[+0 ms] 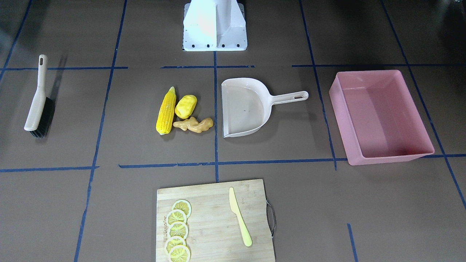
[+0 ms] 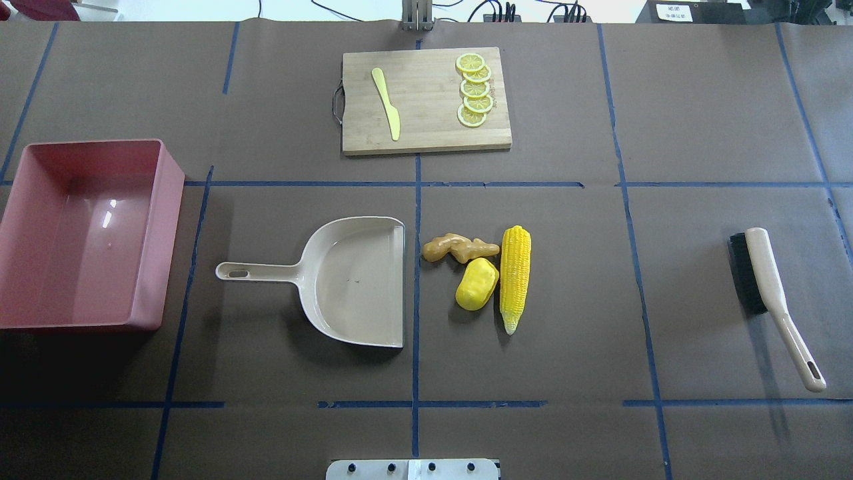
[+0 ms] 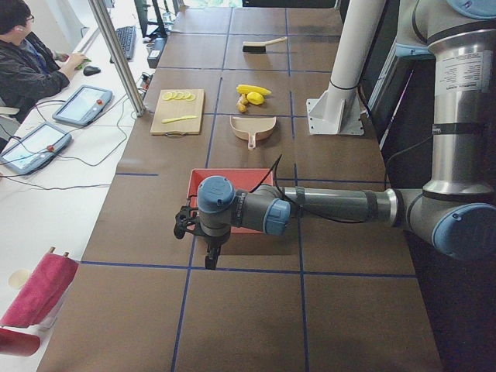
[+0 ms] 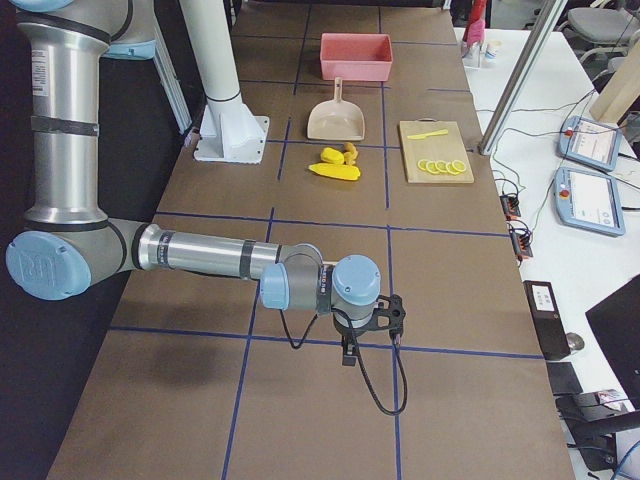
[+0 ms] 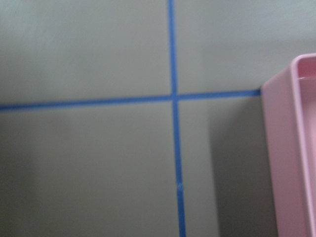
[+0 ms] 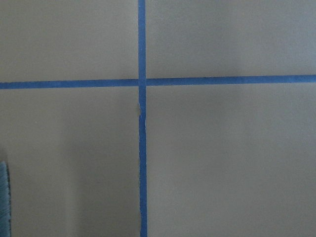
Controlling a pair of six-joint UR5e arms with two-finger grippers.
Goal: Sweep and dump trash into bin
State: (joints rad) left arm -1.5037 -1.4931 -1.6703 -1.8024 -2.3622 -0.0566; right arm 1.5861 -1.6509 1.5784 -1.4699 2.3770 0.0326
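Presently nothing swept: yellow ribbed toy corn cob [image 2: 515, 277], lumpy yellow potato-like piece [image 2: 476, 285], tan knobbly ginger root [image 2: 460, 248] clustered on brown table [image 2: 566, 347], just beside open mouth of beige plastic dustpan [image 2: 353, 280]. Large pink plastic bin [image 2: 152, 233] well apart, beyond pan handle. Left gripper [image 3: 209, 260], right gripper [image 4: 348, 356] hang at opposite table ends; grip state: both open, empty. Risks: unheld dustpan sliding under push; corn cob rolling past lip; early tilt spilling short of bin

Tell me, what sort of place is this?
Probably a robotics lab: the robot's left arm over a table gridded with blue tape, a toy corn cob as prop, a person beside tablets.
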